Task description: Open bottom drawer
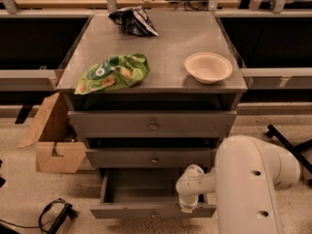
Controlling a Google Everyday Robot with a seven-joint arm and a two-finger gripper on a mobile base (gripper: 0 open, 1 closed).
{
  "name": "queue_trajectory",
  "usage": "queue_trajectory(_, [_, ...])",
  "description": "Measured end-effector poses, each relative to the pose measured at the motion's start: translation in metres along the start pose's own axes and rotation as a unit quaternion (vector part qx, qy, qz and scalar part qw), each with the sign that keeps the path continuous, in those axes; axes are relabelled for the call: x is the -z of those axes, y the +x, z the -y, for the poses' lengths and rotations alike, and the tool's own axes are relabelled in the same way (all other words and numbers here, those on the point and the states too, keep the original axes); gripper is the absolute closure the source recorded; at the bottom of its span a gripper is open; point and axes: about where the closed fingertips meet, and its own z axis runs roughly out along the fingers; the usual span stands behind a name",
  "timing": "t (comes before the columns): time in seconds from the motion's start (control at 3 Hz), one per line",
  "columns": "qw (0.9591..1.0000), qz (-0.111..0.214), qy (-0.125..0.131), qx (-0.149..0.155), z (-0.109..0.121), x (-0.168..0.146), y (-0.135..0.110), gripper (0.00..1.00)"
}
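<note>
The grey cabinet (156, 82) has three drawers. The bottom drawer (141, 186) stands pulled out, its plain grey inside showing and its front (131, 211) low in the view with a small knob (153, 213). The top drawer (152, 124) and the middle drawer (151, 158) are closed. My white arm (248, 184) reaches in from the lower right. My gripper (187, 204) hangs at the right end of the open drawer, just above its front edge; its tip shows below the wrist.
On the cabinet top lie a green snack bag (113, 73), a dark snack bag (132, 21) and a beige bowl (208, 66). An open cardboard box (53, 140) stands on the floor at the left. A black cable (53, 217) lies at the lower left.
</note>
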Motion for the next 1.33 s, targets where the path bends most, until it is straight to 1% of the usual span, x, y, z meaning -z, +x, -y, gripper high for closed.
queue_trajectory(0.33, [1.0, -0.002, 0.002, 0.002, -0.001, 0.001, -0.001, 1.0])
queue_trajectory(0.67, [1.0, 0.0, 0.006, 0.008, 0.001, 0.005, -0.009, 1.0])
queue_trajectory(1.0, [0.9999, -0.005, 0.006, 0.009, -0.003, 0.007, -0.008, 1.0])
queue_trajectory(1.33, [0.9998, -0.008, 0.008, 0.016, -0.001, 0.013, -0.015, 1.0])
